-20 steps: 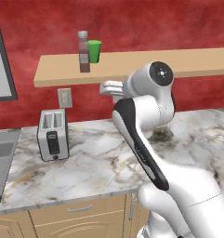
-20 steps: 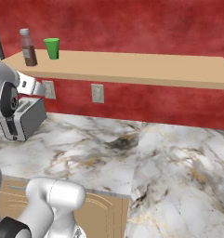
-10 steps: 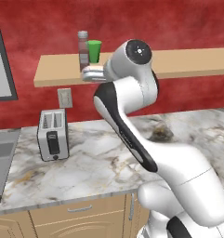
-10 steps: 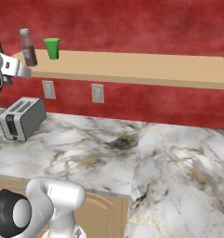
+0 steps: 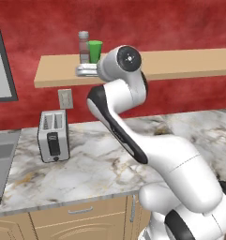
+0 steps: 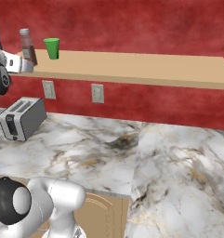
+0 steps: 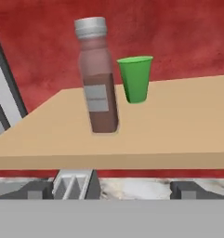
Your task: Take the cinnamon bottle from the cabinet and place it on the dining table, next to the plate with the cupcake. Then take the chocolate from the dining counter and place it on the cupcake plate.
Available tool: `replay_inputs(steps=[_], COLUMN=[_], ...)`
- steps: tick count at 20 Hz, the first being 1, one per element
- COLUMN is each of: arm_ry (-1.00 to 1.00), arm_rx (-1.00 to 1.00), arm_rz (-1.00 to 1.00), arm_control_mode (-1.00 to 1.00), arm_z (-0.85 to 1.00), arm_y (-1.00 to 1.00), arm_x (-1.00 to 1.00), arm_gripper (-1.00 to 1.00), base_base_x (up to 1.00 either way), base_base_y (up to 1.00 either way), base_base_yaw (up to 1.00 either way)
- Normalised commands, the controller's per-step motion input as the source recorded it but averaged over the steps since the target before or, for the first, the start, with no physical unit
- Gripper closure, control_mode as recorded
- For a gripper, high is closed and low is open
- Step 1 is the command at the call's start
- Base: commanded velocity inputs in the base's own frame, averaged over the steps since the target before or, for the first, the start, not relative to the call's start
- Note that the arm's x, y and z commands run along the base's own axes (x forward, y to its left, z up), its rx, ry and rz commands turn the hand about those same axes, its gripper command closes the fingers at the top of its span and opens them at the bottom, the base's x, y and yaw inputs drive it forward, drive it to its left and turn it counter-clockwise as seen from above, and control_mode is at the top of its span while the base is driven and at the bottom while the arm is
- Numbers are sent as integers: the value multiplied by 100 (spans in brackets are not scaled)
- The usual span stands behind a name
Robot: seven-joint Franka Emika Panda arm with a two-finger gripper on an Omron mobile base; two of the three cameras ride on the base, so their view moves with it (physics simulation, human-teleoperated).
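The cinnamon bottle, clear with dark reddish-brown powder and a silver cap, stands upright on the wooden shelf near its left end. In the base views the bottle rises just behind my hand. My gripper is open at the shelf's front edge, level with the board and short of the bottle, with nothing between its fingers. The plate, cupcake, chocolate and dining table are out of view.
A green cup stands close to the right of the bottle and a little behind it. Below the shelf a silver toaster sits on a marble counter. Two wall outlets sit under the shelf.
The arm has swung up and left, lifting the hand from below the shelf to the shelf's front edge before the bottle. The jaws stayed open.
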Motion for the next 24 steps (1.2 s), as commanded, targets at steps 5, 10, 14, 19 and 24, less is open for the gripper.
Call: replay_inputs(steps=[5,10,14,19,24], arm_ry=[2,17,12,6,1], arm_rx=[0,-1,-5,-8,-7], arm_rz=[0,0,0,0,0], arm_control_mode=[-100,-100,-100,-100,-100], arm_z=[15,17,18,8,1], arm_y=[27,16,13,11,4], arm_x=[41,33,20,22,25], arm_gripper=[-100,-100,-100,-100,-100], base_base_x=[0,0,0,0,0], base_base_y=[0,0,0,0,0], base_base_yaw=[0,0,0,0,0])
